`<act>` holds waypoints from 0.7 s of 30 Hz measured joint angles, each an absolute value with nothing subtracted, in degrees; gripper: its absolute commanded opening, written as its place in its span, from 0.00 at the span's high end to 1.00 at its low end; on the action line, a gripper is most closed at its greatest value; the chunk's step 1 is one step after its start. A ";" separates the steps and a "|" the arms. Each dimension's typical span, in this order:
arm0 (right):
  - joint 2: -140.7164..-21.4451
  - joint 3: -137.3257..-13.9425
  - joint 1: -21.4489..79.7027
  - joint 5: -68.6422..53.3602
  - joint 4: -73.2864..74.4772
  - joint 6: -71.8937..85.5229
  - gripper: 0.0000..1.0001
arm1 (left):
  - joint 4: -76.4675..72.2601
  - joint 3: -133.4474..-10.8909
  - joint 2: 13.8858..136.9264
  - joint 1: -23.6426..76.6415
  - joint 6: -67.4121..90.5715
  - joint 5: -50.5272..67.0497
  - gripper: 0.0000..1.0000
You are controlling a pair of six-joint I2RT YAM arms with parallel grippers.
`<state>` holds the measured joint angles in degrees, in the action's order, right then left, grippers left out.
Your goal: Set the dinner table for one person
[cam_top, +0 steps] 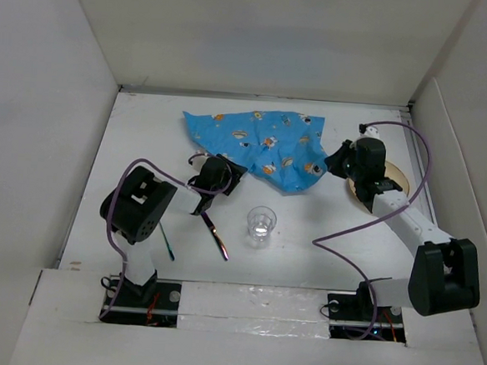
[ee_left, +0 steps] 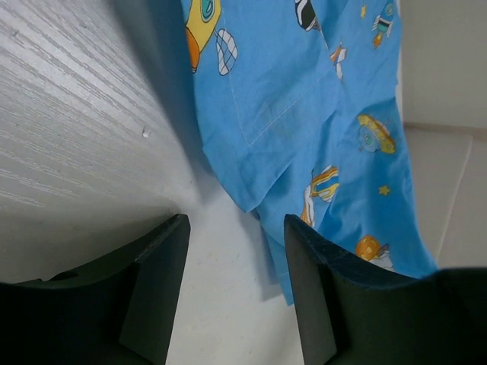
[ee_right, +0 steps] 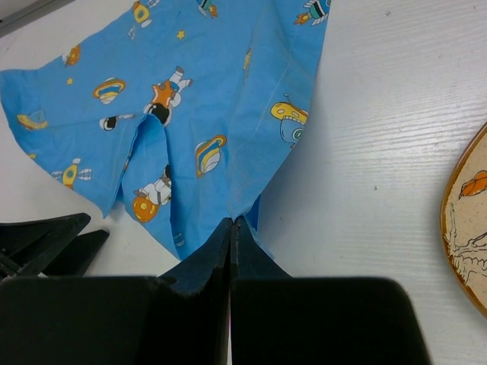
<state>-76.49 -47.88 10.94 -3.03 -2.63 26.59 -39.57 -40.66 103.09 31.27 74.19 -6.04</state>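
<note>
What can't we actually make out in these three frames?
- Plate: top view, the right arm covers most of it; right wrist view, the frame edge cuts it off.
- Two utensils: top view, too small to tell fork, knife or spoon.
- Whatever lies under the blue cloth: all views, the cloth covers it.

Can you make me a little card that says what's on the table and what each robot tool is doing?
Table: white
Cloth: blue, cartoon print, rumpled, far side
Cup: clear, upright, middle
Plate: right, partly under arm
Cutlery: two pieces by left arm
Left tool: open, at cloth edge
Right tool: shut on cloth corner
</note>
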 measured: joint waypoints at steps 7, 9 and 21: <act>-76.55 -47.83 11.33 -3.03 -3.25 26.59 1.00 | -44.16 -39.70 105.49 31.27 78.59 -6.79 0.64; -76.55 -47.83 11.33 -3.03 -3.36 26.57 1.00 | -44.82 -39.68 106.04 31.27 79.24 -7.11 0.65; -76.55 -47.81 11.33 -3.05 -3.49 26.59 1.00 | -47.92 -39.77 108.03 31.27 81.43 -9.13 0.68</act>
